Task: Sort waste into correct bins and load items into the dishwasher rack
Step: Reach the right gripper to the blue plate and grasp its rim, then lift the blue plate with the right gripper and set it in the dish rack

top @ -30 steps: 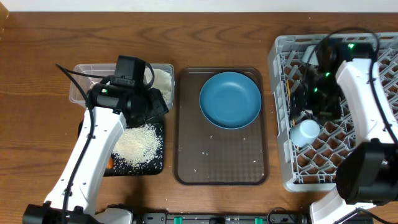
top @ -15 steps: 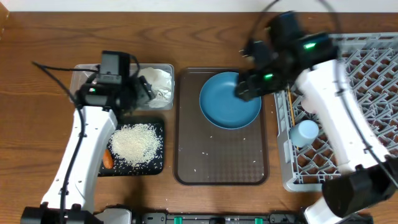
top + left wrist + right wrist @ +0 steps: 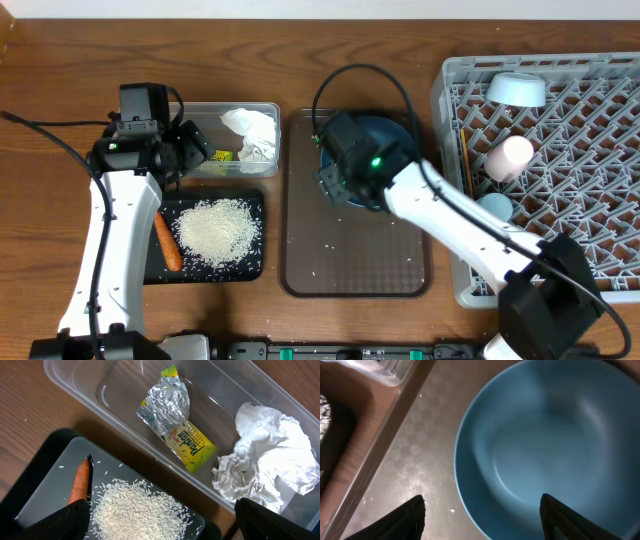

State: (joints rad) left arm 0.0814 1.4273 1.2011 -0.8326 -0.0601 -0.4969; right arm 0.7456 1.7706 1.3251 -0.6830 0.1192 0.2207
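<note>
**Plate on the serving tray, both grippers open**

The dark blue plate (image 3: 555, 445) lies flat at the far end of the brown serving tray (image 3: 350, 250). The right gripper (image 3: 482, 505) hangs over the plate's left edge, its fingers spread wide and holding nothing. Whether the fingertips touch the rim is hard to tell from the wrist view.

To the right stands the grey dishwasher rack (image 3: 600, 180). It holds the pale bowl (image 3: 517, 90), the pink cup (image 3: 510, 158), the light blue cup (image 3: 490, 205) and the chopsticks (image 3: 465, 160) along its left side.

Left of the serving tray, the clear tub (image 3: 65, 380) contains the foil wrapper (image 3: 172, 410) and the crumpled white paper (image 3: 265, 460), which lie apart. Just in front of the tub, the black tray (image 3: 45, 460) carries the heap of rice (image 3: 135, 510), with the carrot (image 3: 79, 482) beside it. The left gripper (image 3: 160, 510) hovers above the boundary between these two bins, jaws fully apart and empty.
</note>
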